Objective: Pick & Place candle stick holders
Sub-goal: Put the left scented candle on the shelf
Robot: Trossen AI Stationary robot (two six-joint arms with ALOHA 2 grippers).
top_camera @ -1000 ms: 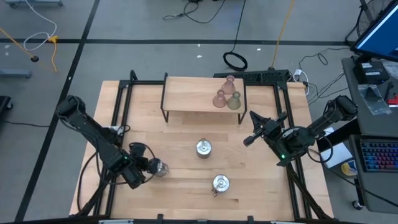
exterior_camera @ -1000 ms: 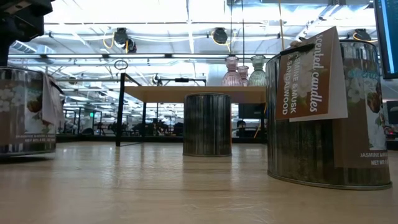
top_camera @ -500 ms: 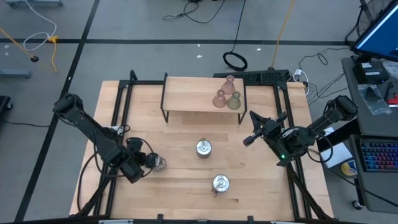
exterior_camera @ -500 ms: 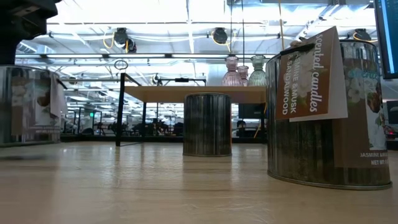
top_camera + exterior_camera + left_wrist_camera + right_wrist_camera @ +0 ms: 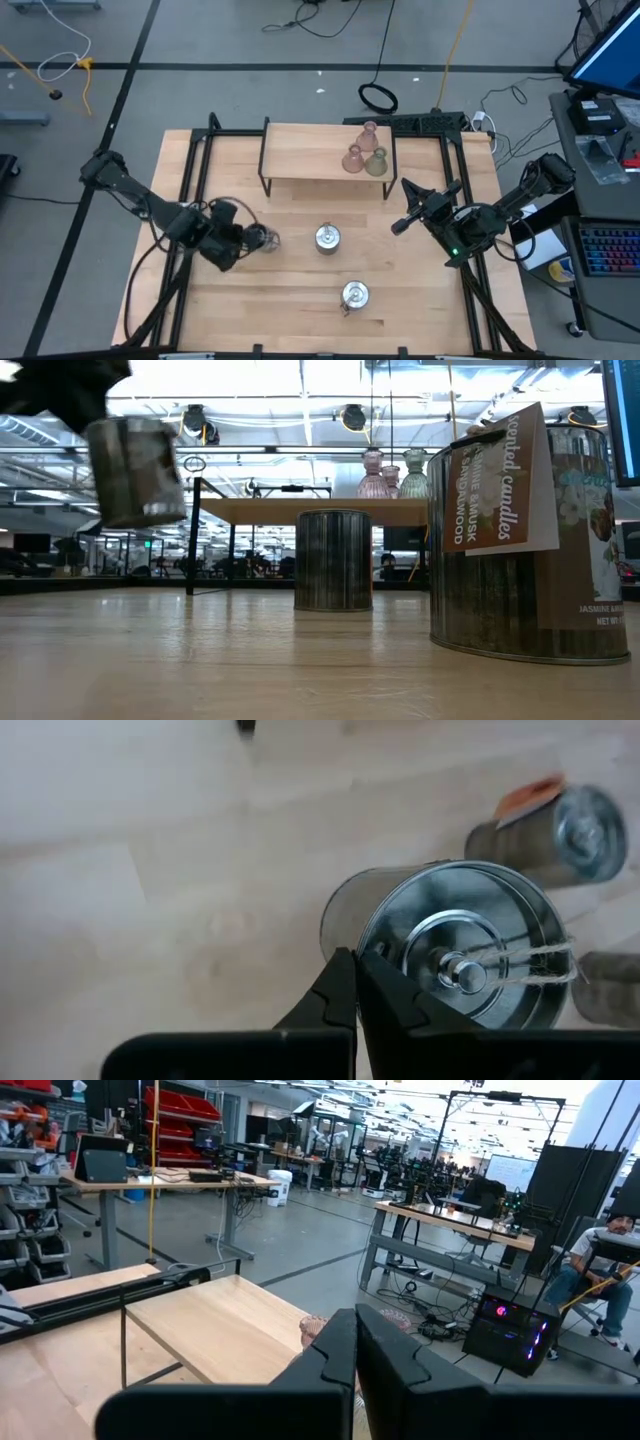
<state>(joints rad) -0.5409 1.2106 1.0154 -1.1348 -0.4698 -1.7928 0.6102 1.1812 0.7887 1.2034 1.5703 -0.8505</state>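
Left gripper (image 5: pixel 262 238) jaws clenched on shiny round silver metal holder (image 5: pixel 258 238), airborne near table's (image 5: pixel 300 320) left edge; two more unshelved.

Site was a robotics lab or workshop hall, open-plan, industrial in feel. A wooden bench (image 5: pixel 300 300) edged with a black metal frame (image 5: pixel 195 160) stood on a grey concrete floor (image 5: pixel 250 90) marked with dark lines, cables (image 5: pixel 455 40) trailing across it. A monitor (image 5: pixel 610 45) and keyboard (image 5: pixel 610 250) sat beside the bench. Beyond, the right wrist view showed more work desks (image 5: pixel 170 1180), red parts bins (image 5: pixel 185 1125), further framed rigs (image 5: pixel 490 1100) and a seated person (image 5: pixel 590 1265). Overhead ran strip lights and round ceiling fixtures (image 5: pixel 352 417).
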